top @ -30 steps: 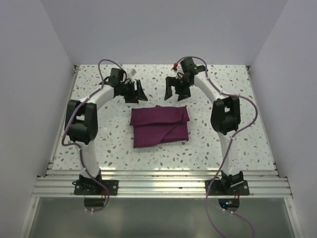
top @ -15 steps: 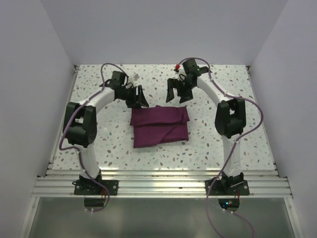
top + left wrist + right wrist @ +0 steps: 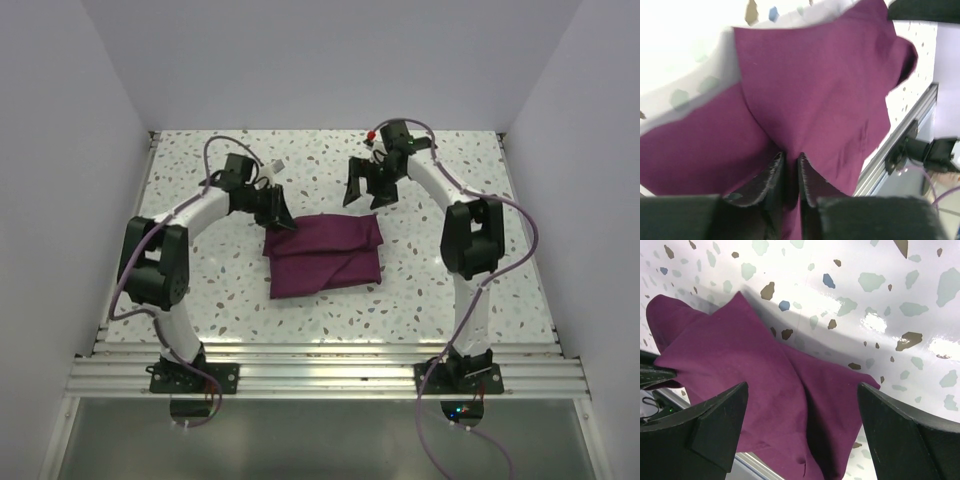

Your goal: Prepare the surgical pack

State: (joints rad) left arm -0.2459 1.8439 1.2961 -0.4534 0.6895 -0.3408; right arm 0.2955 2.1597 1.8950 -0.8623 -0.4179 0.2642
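The surgical pack (image 3: 325,255) lies folded as a compact purple bundle in the middle of the speckled table. My left gripper (image 3: 280,218) is at its far left corner. In the left wrist view the jaws (image 3: 790,160) stand almost together, pinching a raised fold of the purple cloth (image 3: 825,80). My right gripper (image 3: 365,190) hovers open just beyond the bundle's far edge. In the right wrist view its fingers (image 3: 801,387) are spread wide above the cloth (image 3: 740,355), touching nothing. Whatever the cloth wraps is hidden.
A small white object (image 3: 272,160) is mounted on the left gripper's wrist. An aluminium rail (image 3: 320,375) runs along the near edge, with both arm bases on it. White walls close the table in on three sides.
My left gripper has moved toward the near edge onto the bundle's far left corner and closed on the cloth. The right gripper has shifted slightly right, still open.
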